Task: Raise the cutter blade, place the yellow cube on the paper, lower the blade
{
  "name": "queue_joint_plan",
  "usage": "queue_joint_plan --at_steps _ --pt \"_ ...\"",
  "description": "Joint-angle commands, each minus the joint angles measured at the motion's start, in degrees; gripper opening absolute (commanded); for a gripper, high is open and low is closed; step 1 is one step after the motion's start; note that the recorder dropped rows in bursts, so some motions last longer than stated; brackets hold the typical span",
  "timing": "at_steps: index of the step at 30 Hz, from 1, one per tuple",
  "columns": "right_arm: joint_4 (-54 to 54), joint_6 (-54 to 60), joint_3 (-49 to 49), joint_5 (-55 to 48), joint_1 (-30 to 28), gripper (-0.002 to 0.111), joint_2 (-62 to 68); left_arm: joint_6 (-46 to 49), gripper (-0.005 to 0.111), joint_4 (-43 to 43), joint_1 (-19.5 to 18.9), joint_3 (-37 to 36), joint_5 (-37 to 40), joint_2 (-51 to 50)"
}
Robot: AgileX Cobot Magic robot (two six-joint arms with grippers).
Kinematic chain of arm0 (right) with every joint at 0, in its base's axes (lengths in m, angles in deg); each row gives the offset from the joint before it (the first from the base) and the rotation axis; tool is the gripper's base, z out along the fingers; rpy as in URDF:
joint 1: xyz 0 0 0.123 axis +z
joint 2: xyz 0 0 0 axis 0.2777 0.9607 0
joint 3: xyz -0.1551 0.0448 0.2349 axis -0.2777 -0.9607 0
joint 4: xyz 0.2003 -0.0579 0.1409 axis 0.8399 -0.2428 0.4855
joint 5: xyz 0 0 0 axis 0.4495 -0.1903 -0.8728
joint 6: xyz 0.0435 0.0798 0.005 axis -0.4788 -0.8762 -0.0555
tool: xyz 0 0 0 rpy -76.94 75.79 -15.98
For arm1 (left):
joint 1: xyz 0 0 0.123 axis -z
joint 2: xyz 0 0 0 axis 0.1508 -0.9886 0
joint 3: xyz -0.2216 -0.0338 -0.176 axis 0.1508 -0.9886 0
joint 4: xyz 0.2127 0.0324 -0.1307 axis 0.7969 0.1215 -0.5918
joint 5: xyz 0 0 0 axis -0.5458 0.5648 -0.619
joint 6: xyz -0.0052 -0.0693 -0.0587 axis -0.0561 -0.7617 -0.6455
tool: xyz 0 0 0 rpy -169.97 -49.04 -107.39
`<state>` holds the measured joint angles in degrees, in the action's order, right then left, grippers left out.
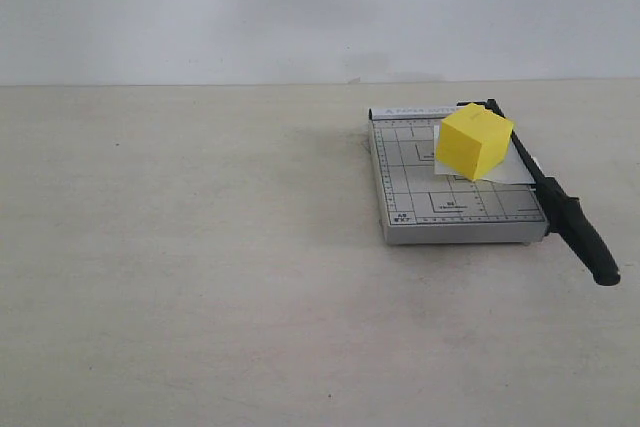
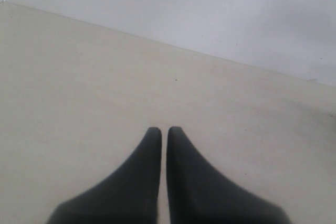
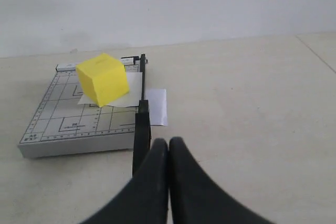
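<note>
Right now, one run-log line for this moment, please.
yellow cube: on paper; cutter blade: down; left fingers: shut, empty; right fingers: shut, empty

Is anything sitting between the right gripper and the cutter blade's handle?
Nothing visible does. The shut right gripper is right by the cutter blade handle; the yellow cube sits aside on the paper.

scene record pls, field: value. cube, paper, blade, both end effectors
cube: yellow cube sits on the paper, on the cutter board
blade: cutter blade down along the board's edge, paper sticking out under it
left end effector: shut, empty, over bare table
right end effector: shut, empty, by the blade's handle end; contact unclear
</note>
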<state>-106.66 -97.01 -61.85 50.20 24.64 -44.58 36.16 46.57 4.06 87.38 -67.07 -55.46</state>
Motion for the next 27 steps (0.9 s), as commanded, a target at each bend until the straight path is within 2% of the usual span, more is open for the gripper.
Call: queue_joint_plan --at_steps 1,4,7,11,15,22,27 --pt "0.2 0.2 -5.7 2.6 -0.4 0.0 -2.9 -0.1 0.004 -0.5 -0.2 -0.2 -0.8 -0.1" --pt "8.1 1.5 -9.9 7.1 -1.9 0.0 -3.1 -0.1 0.004 -0.5 -0.2 -0.2 -0.9 -0.1" --pt "10.7 9.3 -9.9 7.8 -2.1 0.0 -3.1 -0.1 0.004 -0.5 -0.2 -0.2 -1.1 0.1" --pt "13.0 10.8 -9.9 7.8 -3.0 0.0 -3.1 -0.1 0.004 -0.5 -0.2 -0.2 -1.1 0.1" --pt "13.2 11.2 -9.9 8.2 -6.3 0.0 -3.1 -0.1 0.004 -0.5 -0.2 -0.2 -1.1 0.1" --pt "13.5 11.9 -9.9 8.2 -15.6 0.0 -3.1 -0.1 0.004 -0.5 -0.2 -0.2 -1.1 0.1" --pt "13.7 15.6 -9.9 8.0 -17.3 0.0 -3.1 -0.1 0.004 -0.5 -0.2 -0.2 -1.1 0.1"
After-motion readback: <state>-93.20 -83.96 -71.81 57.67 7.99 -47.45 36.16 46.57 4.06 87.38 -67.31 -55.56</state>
